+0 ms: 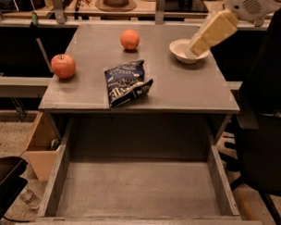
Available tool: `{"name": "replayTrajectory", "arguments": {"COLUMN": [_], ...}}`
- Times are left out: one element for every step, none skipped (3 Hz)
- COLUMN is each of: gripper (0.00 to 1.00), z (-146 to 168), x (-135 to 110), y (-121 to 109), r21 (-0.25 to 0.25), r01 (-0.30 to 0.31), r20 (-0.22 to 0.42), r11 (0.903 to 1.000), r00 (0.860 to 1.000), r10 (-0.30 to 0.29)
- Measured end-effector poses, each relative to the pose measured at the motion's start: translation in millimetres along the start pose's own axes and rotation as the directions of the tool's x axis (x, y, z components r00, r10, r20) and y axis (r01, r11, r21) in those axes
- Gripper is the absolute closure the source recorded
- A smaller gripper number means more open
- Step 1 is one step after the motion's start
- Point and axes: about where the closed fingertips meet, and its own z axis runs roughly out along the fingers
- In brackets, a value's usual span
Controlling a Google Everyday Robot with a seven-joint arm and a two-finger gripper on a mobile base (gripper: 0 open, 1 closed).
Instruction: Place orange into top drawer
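1. While the top drawer [138, 188] stands pulled out below the counter [187, 93], the orange [130, 39] sits on the counter, left of the white bowl [179, 52].
2. The gripper [200, 42] hangs over the bowl's right side; whether it is open or closed cannot be told.
3. A blue chip bag [127, 82] lies left of the bowl, and a red apple [63, 66] farther left.

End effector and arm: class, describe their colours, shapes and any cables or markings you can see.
The end effector, at upper right over the white bowl, is a pale cream-yellow, blocky piece that tapers toward its tip. Behind it is a rounded white arm housing with dark slits. No cables or markings show.
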Motion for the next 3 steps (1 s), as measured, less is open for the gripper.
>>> {"name": "replayTrajectory", "arguments": {"gripper": [0.0, 0.0, 0.0], "z": [42.6, 46.6, 46.5], "x": [-7.2, -10.5, -10.6], "y": [-28.5, -27.6, -27.5], "r21": [0.023, 0.019, 0.019], "r01": [-0.122, -0.176, -0.172], "r20": [-0.003, -0.002, -0.002], "r11": [0.9922, 0.9842, 0.9848], "r00": [0.992, 0.984, 0.985], "r10": [0.122, 0.176, 0.173]}}
